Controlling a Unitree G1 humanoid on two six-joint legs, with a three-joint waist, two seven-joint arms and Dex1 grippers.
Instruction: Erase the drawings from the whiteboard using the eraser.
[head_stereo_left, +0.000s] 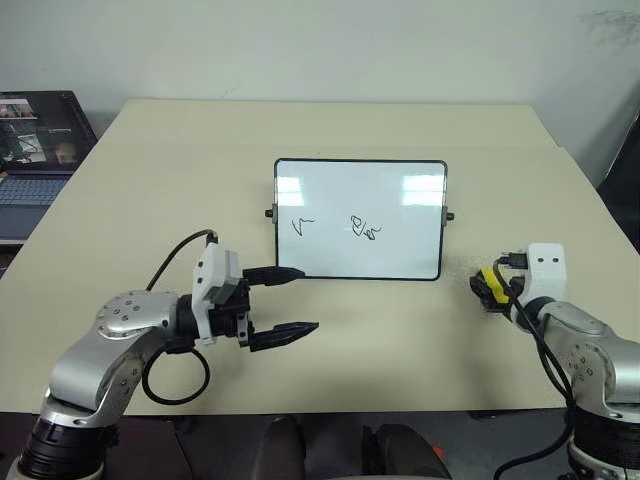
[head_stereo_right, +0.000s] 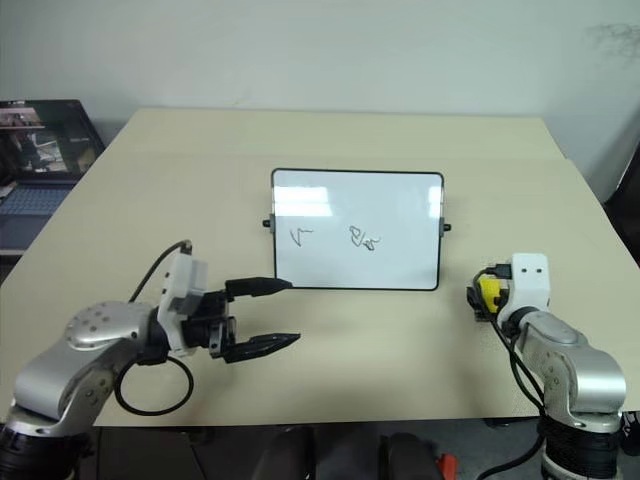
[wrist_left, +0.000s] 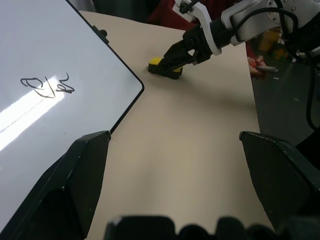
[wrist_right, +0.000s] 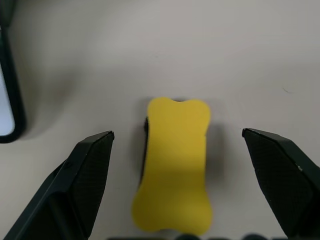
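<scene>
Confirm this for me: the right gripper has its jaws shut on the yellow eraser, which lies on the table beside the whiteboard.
Not quite. The right gripper has its jaws open, one on either side of the yellow eraser, not shut on it; the right wrist view shows a gap on both sides. The rest holds: the eraser lies on the table beside the whiteboard.

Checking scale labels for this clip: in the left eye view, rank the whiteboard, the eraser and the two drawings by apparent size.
1. whiteboard
2. eraser, partly hidden behind the right gripper
3. loopy squiggle
4. tick-like mark

The two drawings look nearly alike.
</scene>
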